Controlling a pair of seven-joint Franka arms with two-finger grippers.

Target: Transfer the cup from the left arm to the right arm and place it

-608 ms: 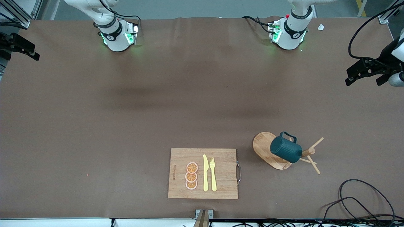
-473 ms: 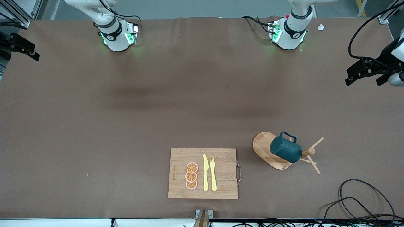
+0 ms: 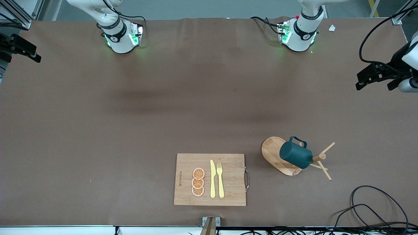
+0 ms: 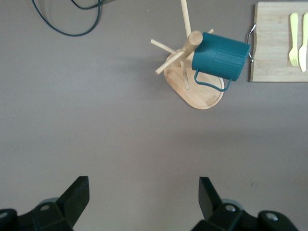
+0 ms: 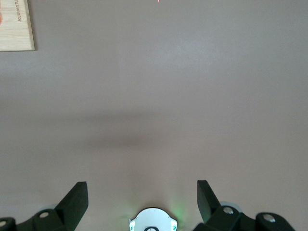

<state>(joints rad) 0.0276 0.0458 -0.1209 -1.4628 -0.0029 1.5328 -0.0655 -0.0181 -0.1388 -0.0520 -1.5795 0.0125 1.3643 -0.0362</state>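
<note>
The dark teal ribbed cup (image 3: 295, 156) hangs tilted on a peg of a wooden mug rack (image 3: 273, 152), toward the left arm's end of the table and near the front camera. Its inside is hidden. In the left wrist view the cup (image 4: 220, 57) and the rack (image 4: 197, 91) lie well away from my left gripper (image 4: 143, 192), which is open and empty, high over bare table. In the front view the left gripper (image 3: 375, 76) shows at the edge. My right gripper (image 5: 142, 192) is open and empty, high over its own base; it shows at the other edge (image 3: 19, 49).
A wooden cutting board (image 3: 209, 179) with a yellow knife (image 3: 212, 179), a yellow fork (image 3: 220, 179) and orange slices (image 3: 198, 182) lies beside the rack, toward the right arm's end. Black cables (image 3: 369, 209) lie at the table's near corner by the left arm's end.
My left gripper has shifted slightly in the front view. The cup, the rack and the right arm have not moved.
</note>
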